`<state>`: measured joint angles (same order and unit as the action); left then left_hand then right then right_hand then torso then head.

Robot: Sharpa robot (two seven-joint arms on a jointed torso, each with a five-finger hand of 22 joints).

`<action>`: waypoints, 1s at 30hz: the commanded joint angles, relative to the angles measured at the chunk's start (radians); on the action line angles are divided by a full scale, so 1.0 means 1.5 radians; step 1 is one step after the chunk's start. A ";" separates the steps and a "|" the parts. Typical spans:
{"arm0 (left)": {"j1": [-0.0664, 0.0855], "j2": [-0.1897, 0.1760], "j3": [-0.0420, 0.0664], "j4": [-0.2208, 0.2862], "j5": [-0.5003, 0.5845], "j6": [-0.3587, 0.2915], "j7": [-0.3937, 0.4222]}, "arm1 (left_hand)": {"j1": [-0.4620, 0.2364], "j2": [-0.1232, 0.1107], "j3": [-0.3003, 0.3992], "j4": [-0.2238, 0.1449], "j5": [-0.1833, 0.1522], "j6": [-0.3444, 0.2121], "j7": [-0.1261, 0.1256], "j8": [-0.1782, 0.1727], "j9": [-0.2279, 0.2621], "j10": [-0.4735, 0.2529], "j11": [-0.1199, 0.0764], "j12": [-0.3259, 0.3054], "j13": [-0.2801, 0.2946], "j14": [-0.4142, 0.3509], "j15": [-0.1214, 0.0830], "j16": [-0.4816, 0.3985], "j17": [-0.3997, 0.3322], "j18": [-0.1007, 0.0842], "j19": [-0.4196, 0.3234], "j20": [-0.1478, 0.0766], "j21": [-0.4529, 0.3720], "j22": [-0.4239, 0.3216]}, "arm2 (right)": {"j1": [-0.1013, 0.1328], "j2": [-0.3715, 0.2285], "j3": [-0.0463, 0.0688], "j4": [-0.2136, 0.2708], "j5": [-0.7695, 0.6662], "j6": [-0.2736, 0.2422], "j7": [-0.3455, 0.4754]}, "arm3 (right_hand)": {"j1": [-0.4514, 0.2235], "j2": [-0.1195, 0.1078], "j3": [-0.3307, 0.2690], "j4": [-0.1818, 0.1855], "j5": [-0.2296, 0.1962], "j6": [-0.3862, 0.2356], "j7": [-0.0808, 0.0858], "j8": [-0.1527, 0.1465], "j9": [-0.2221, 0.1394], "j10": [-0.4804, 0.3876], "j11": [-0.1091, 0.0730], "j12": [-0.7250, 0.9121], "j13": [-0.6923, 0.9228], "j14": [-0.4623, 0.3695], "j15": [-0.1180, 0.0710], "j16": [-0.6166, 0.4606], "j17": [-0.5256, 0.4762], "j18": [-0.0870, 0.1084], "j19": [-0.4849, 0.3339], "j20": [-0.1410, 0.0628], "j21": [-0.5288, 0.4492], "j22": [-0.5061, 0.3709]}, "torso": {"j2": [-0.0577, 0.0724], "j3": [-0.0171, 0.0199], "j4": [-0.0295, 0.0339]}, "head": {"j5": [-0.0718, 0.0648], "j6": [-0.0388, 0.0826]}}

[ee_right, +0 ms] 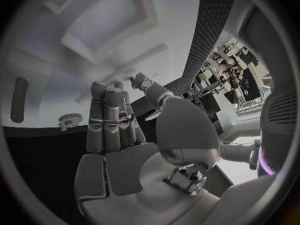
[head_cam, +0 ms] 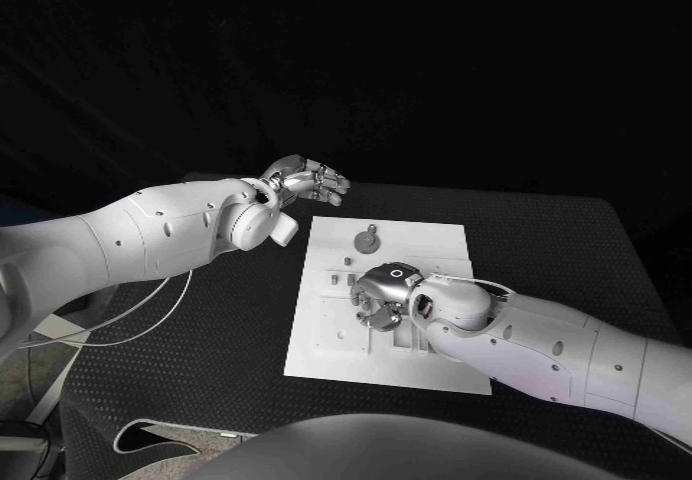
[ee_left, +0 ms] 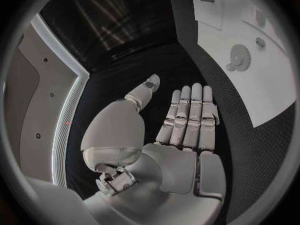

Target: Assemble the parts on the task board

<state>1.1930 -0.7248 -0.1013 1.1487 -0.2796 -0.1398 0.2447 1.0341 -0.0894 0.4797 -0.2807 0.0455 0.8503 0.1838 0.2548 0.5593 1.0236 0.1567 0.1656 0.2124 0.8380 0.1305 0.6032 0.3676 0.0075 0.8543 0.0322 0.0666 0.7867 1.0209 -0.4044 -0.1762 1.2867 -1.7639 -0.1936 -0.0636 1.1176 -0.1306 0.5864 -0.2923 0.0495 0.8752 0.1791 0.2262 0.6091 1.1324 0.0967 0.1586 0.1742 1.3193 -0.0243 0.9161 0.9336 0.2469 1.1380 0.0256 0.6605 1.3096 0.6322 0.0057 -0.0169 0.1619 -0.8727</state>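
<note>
The head camera looks steeply down on the bench (head_cam: 216,330), while each wrist camera sits close behind its robot hand, all sharing the task board (head_cam: 325,340).

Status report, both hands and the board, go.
Left hand open, off the board's far corner. Right hand open over the task board. Round grey part untouched. Nothing blocking.

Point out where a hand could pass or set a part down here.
Bare black table lies right of the task board and at its near-left corner. Crowded: the board's middle under the right hand; the left hand hovers off its far-left corner.
</note>
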 commanded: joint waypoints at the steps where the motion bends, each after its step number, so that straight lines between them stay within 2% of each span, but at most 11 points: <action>1: 0.001 -0.002 0.001 0.001 0.004 0.002 0.009 | -0.002 -0.001 -0.003 0.000 0.003 -0.001 0.001 0.003 -0.001 0.000 0.002 -0.003 -0.001 0.000 0.005 -0.003 0.001 0.011 0.001 0.005 0.001 -0.001 | 0.000 -0.015 0.002 0.018 0.007 -0.024 -0.008 | -0.001 -0.008 -0.006 0.000 0.000 -0.006 0.000 -0.003 -0.001 -0.006 0.002 -0.004 -0.001 0.000 0.006 0.004 -0.001 0.010 0.001 -0.002 -0.001 0.012 | 0.000 0.0005 -0.0008 | -0.001 0.000; 6: 0.001 -0.004 0.001 0.002 0.004 0.003 0.009 | -0.002 -0.001 -0.003 0.000 0.003 -0.001 0.001 0.004 -0.001 0.001 0.002 -0.003 -0.001 0.000 0.005 -0.003 0.002 0.011 0.001 0.005 0.001 -0.001 | 0.006 -0.040 0.017 0.047 0.003 -0.044 -0.011 | 0.002 -0.010 -0.007 0.000 0.001 -0.006 0.000 -0.003 -0.002 -0.006 0.002 -0.005 -0.001 -0.001 0.006 0.005 -0.002 0.010 0.001 -0.002 -0.001 0.011 | -0.001 0.0006 -0.0028 | -0.003 0.000; 10: 0.001 -0.006 0.001 0.002 0.004 0.004 0.009 | -0.001 -0.001 -0.003 0.000 0.003 -0.001 0.001 0.004 -0.001 0.001 0.002 -0.003 -0.001 0.000 0.005 -0.004 0.002 0.011 0.001 0.005 0.001 -0.001 | 0.016 -0.069 0.037 0.078 0.003 -0.063 -0.010 | 0.011 -0.008 -0.005 0.000 0.001 -0.002 -0.001 -0.001 -0.002 0.000 0.000 -0.001 0.001 0.002 0.004 0.011 -0.003 0.010 0.004 -0.004 0.001 0.012 | 0.000 0.0007 -0.0015 | -0.005 0.000; 13: 0.001 -0.008 0.001 0.002 0.004 0.005 0.009 | -0.001 -0.001 -0.003 0.000 0.003 -0.001 0.001 0.004 -0.001 0.001 0.002 -0.003 -0.001 0.000 0.005 -0.004 0.002 0.011 0.001 0.005 0.001 -0.001 | 0.027 -0.093 0.053 0.096 0.003 -0.057 -0.013 | 0.014 -0.008 -0.006 0.000 0.000 -0.002 -0.001 -0.001 -0.003 0.005 -0.002 0.001 0.002 0.005 0.003 0.016 -0.002 0.010 0.007 -0.005 0.004 0.012 | -0.001 0.0009 -0.0021 | -0.009 0.000; 16: 0.001 -0.011 0.001 0.003 0.004 0.007 0.010 | -0.002 -0.002 -0.004 0.000 0.003 -0.001 0.001 0.004 -0.001 0.001 0.003 -0.003 -0.001 0.000 0.005 -0.004 0.003 0.011 0.001 0.005 0.001 -0.002 | 0.040 -0.115 0.069 0.105 0.002 -0.051 -0.015 | 0.011 -0.016 -0.010 0.001 0.000 -0.018 0.006 -0.010 -0.008 0.003 -0.001 0.000 0.002 0.003 0.004 0.019 -0.003 0.010 0.006 -0.004 0.004 0.012 | -0.001 0.0005 -0.0035 | -0.014 0.000; 20: 0.001 -0.014 0.000 0.003 0.004 0.008 0.012 | -0.002 -0.002 -0.004 0.000 0.003 -0.001 0.001 0.004 -0.001 0.001 0.003 -0.004 -0.002 0.000 0.005 -0.005 0.003 0.011 0.001 0.005 0.001 -0.002 | 0.053 -0.146 0.084 0.111 0.002 -0.041 -0.017 | 0.003 -0.025 -0.013 0.003 0.000 -0.022 0.008 -0.012 -0.011 0.001 0.001 -0.002 0.001 0.001 0.005 0.021 -0.005 0.010 0.005 -0.003 0.004 0.012 | -0.002 0.0013 -0.0073 | -0.015 0.000; 24: 0.001 -0.014 0.000 0.002 0.004 0.007 0.011 | -0.003 -0.002 -0.004 0.001 0.003 -0.001 0.001 0.004 -0.001 0.001 0.002 -0.003 -0.002 0.000 0.005 -0.005 0.004 0.011 0.002 0.005 0.001 -0.003 | 0.070 -0.169 0.086 0.114 -0.005 -0.019 -0.023 | -0.009 -0.037 -0.011 0.007 0.001 -0.033 0.010 -0.019 -0.017 -0.010 0.006 -0.009 -0.002 -0.006 0.010 0.021 -0.009 0.010 0.000 -0.001 0.001 0.011 | -0.002 0.0019 -0.0097 | -0.017 0.001; 26: 0.001 -0.014 0.000 0.001 0.004 0.007 0.012 | -0.003 -0.002 -0.004 0.001 0.003 -0.001 0.001 0.004 -0.002 0.002 0.002 -0.003 -0.002 0.000 0.005 -0.006 0.004 0.011 0.002 0.005 0.001 -0.003 | 0.077 -0.180 0.086 0.114 -0.010 0.002 -0.027 | -0.015 -0.046 -0.005 0.011 0.000 -0.040 0.004 -0.022 -0.022 -0.024 0.011 -0.017 -0.006 -0.012 0.015 0.022 -0.012 0.010 -0.003 0.002 -0.001 0.010 | -0.002 0.0017 -0.0096 | -0.019 0.003; 30: 0.001 -0.013 0.000 0.000 0.004 0.009 0.012 | -0.003 -0.002 -0.004 0.001 0.003 -0.001 0.001 0.004 -0.002 0.002 0.002 -0.003 -0.002 0.000 0.005 -0.006 0.005 0.011 0.002 0.005 0.001 -0.003 | 0.079 -0.186 0.086 0.109 -0.013 0.032 -0.027 | -0.023 -0.059 0.007 0.022 0.001 -0.052 -0.007 -0.026 -0.028 -0.056 0.023 -0.036 -0.018 -0.017 0.027 0.025 -0.016 0.010 -0.005 0.004 -0.003 0.009 | -0.002 0.0015 -0.0097 | -0.022 0.005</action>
<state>1.1929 -0.7458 -0.1015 1.1484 -0.2795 -0.1388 0.2475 1.0340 -0.0894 0.4797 -0.2808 0.0455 0.8502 0.1838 0.2548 0.5582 1.0237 0.1568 0.1656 0.2108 0.8380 0.1305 0.5994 0.3733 0.0074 0.8543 0.0322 0.0666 0.7835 1.1401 -0.6834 -0.0460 1.4513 -1.7638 -0.2189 -0.0950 1.0851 -0.2114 0.5950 -0.2616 0.0495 0.7974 0.1743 0.1916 0.5688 1.0571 0.1259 0.1080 0.1498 1.2923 0.0088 0.9505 0.9116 0.2468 1.1394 0.0309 0.6595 1.3090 0.6290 0.0081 -0.0301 0.1317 -0.8670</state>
